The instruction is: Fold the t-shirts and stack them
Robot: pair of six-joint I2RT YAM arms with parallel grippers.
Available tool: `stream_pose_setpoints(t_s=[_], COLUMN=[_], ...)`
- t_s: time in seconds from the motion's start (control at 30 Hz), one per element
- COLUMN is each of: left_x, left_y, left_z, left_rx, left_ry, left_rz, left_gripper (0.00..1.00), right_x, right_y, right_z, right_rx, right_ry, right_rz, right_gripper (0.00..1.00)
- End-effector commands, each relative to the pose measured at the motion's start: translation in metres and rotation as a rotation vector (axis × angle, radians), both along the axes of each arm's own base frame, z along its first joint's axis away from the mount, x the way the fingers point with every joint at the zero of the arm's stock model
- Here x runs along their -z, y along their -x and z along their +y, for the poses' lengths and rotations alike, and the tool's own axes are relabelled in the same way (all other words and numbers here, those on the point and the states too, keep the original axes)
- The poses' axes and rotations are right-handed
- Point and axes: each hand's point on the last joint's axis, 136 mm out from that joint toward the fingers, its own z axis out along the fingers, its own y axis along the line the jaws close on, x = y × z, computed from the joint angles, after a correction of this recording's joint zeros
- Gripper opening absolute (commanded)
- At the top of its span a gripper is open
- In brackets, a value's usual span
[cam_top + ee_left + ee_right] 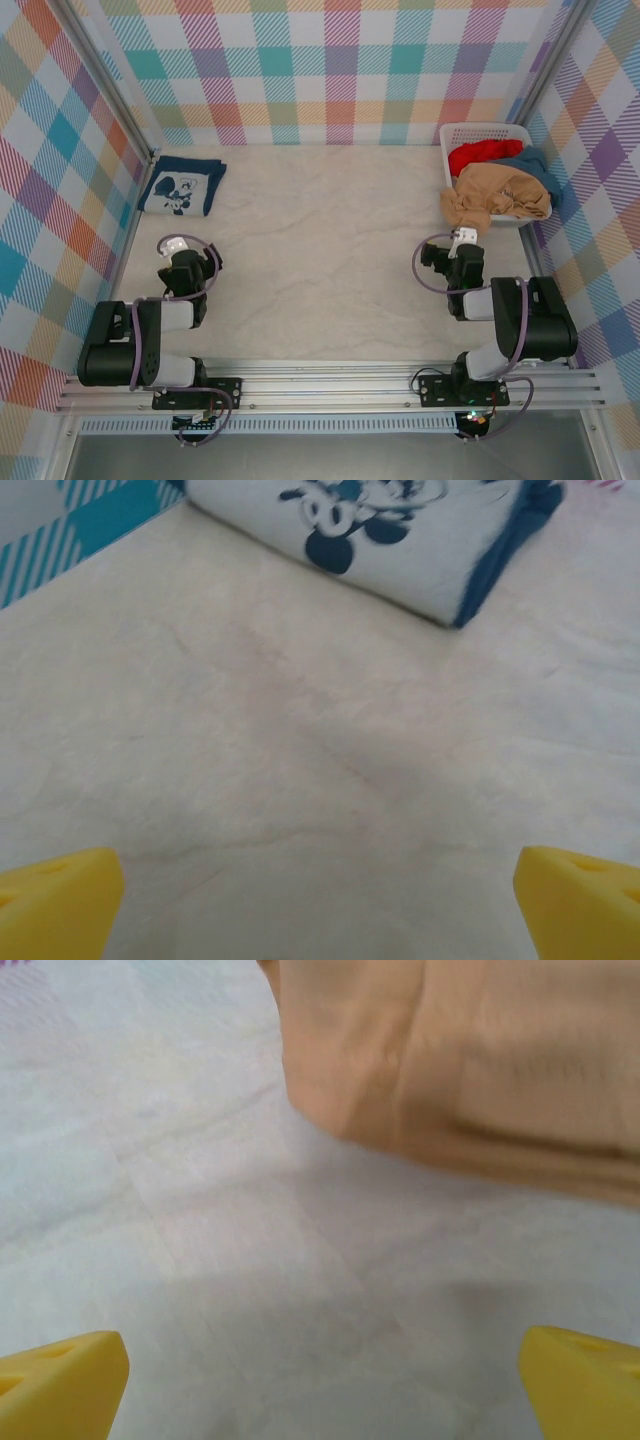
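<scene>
Nearest us, our left gripper point(175, 243) and right gripper point(462, 236) have their fingers spread wide, pinching nothing. On the table point(320, 260), a white basket point(478, 129) stands far right. The tan t-shirt point(495, 195) spills over its rim toward the right gripper. We see the navy t-shirt point(182, 186) folded far left, and the red t-shirt point(480, 153) and teal t-shirt point(535, 165) in the basket.

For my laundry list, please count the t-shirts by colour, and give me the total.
navy blue t-shirt, folded on the table: 1
tan t-shirt, hanging over the basket edge: 1
red t-shirt, in the basket: 1
teal-blue t-shirt, in the basket: 1
Total: 4
</scene>
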Motion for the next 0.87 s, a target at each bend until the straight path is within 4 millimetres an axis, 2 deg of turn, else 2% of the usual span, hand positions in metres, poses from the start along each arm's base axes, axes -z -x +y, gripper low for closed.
stream_pose_setpoints(t_s=[0.0, 0.07, 0.1, 0.17, 0.83], left_x=[-0.038, -0.023, -0.018, -0.018, -0.017], left_y=[-0.037, -0.056, -0.06, -0.056, -0.056], left_z=[-0.025, -0.07, -0.077, -0.054, -0.052], left_rx=[0.128, 0.349, 0.374, 0.271, 0.256], left_ry=[-0.055, -0.127, -0.145, -0.101, -0.109], left_rz=[-0.113, -0.05, -0.042, -0.047, -0.044], left_gripper=[1.0, 1.0, 1.0, 1.0, 1.0], right_x=[-0.038, -0.035, -0.036, -0.036, -0.036], right_y=[-0.026, -0.036, -0.037, -0.036, -0.038], right_z=[0.002, 0.011, 0.012, 0.013, 0.02], right_rx=[-0.012, -0.061, -0.068, -0.069, -0.114], right_ry=[0.0, 0.018, 0.018, 0.018, 0.019], right_rz=[-0.122, -0.084, -0.084, -0.085, -0.081], right_gripper=[1.0, 1.0, 1.0, 1.0, 1.0])
